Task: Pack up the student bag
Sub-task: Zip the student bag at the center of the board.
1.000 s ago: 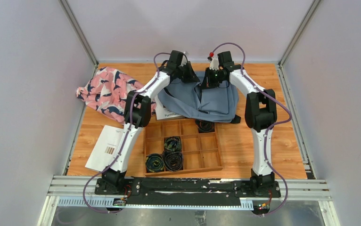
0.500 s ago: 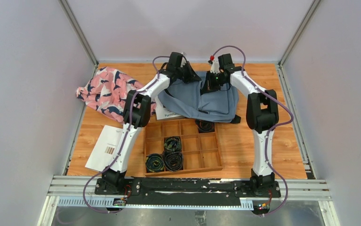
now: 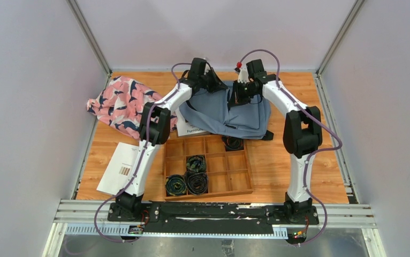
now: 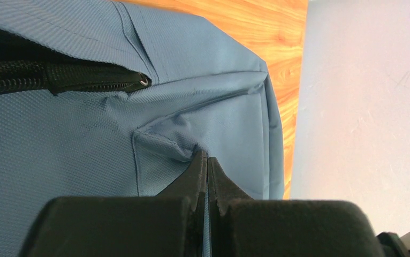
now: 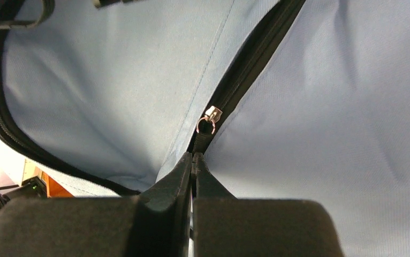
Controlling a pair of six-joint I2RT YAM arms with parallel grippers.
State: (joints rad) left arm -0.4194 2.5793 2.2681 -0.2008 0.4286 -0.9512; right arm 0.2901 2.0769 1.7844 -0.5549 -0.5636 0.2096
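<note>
The slate-blue student bag (image 3: 229,115) lies at the back middle of the table. My left gripper (image 3: 211,84) is shut on a pinch of the bag's blue fabric (image 4: 162,142) at its back middle, just below the black zipper (image 4: 58,80). My right gripper (image 3: 241,95) is shut on the dark zipper pull tab (image 5: 203,142) below the metal slider (image 5: 212,114), at the bag's top middle. The zipper line (image 5: 256,53) runs away from the jaws in the right wrist view.
A wooden compartment tray (image 3: 208,167) with several rolled dark belts (image 3: 187,182) sits in front of the bag. A pink patterned cloth (image 3: 123,104) lies at the left. A white booklet (image 3: 118,168) lies front left, and a white paper (image 3: 195,128) sticks out under the bag.
My right arm has shifted slightly toward the front, drawing the zipper pull with it; its elbow has swung outward to the right. The left arm holds still.
</note>
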